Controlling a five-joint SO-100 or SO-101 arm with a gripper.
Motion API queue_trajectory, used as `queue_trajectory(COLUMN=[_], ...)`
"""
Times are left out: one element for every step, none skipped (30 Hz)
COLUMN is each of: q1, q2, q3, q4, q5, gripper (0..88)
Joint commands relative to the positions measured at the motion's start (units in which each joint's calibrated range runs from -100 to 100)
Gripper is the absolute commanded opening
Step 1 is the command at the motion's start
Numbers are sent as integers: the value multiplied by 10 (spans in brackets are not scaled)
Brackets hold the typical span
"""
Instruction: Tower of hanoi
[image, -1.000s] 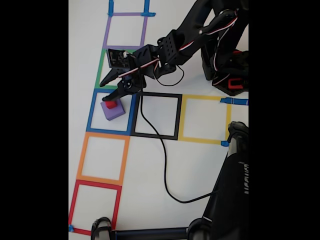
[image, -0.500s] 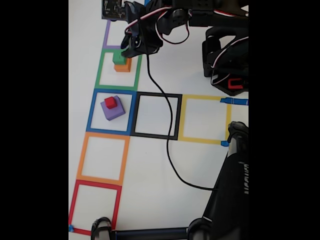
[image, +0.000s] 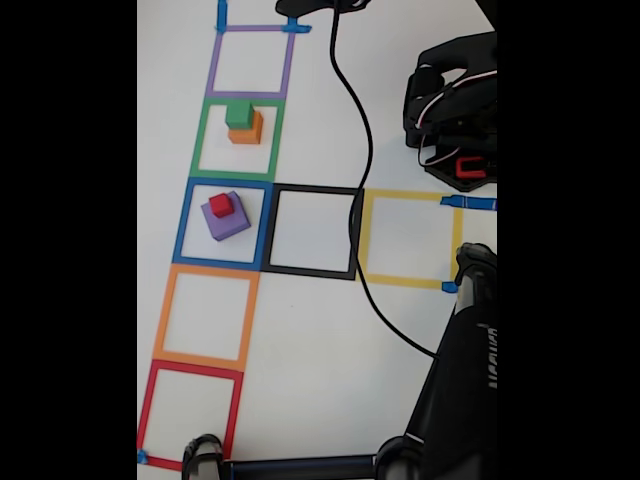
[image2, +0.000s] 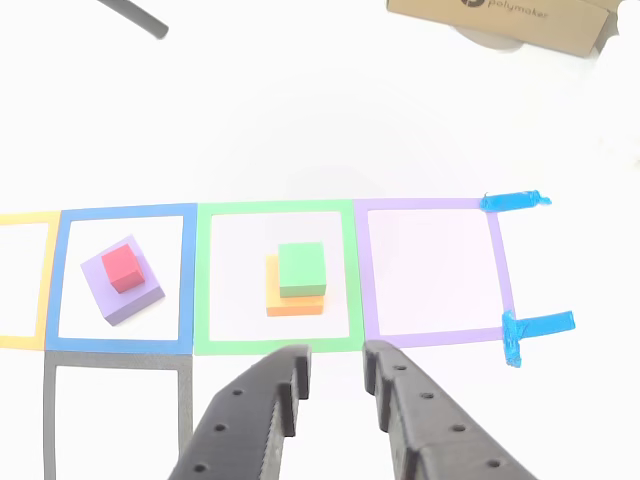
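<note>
In the blue taped square, a small red cube (image: 221, 205) (image2: 124, 268) sits on the purple cube (image: 231, 225) (image2: 140, 296). One square over, in the green taped square, a green cube (image: 239, 113) (image2: 301, 269) rests on the orange cube (image: 249, 131) (image2: 296, 304). In the other view my gripper (image2: 335, 356) hangs just in front of the green square's near edge, pointing at the green-on-orange stack. Its two black fingers (image2: 270, 400) stand open with a narrow gap and nothing between them. In the fixed view the arm base (image: 455, 110) stands at the right.
Taped outlines in purple (image: 214, 60), black (image: 312, 271), yellow (image: 405, 281), orange (image: 205, 269) and red (image: 190, 368) lie around the cubes. A black cable (image: 357, 150) crosses the black and yellow squares. A black stand (image: 465, 380) fills the lower right. A cardboard box (image2: 500, 20) sits far back.
The arm has pulled back from the red cube on the purple one, swept past the green square and left the top of the fixed view. No cube has moved.
</note>
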Motion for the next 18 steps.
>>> queue_trajectory(q1=[16, 18, 21, 24, 29, 34, 41, 48, 55, 64, 72, 79, 86, 93, 98, 103, 108, 114], q2=[15, 14, 12, 10, 8, 5, 2, -4, -10, -16, -23, -29, -36, -43, -52, -62, -73, -86], q3=[-47, -46, -43, -39, -32, -23, -13, 2, 20, 41, 62, 85, 112, 139, 171, 201, 238, 272], q4=[10, 10, 10, 10, 10, 10, 10, 7, 2, -2, -11, -23, -36, -53, -73, -94, -122, -148], q5=[0, 0, 0, 0, 0, 0, 0, 0, 0, 0, 0, 0, 0, 0, 0, 0, 0, 0], gripper=[13, 13, 13, 13, 15, 18, 22, 32, 38, 39, 41, 42, 44, 48, 55, 76, 115, 163])
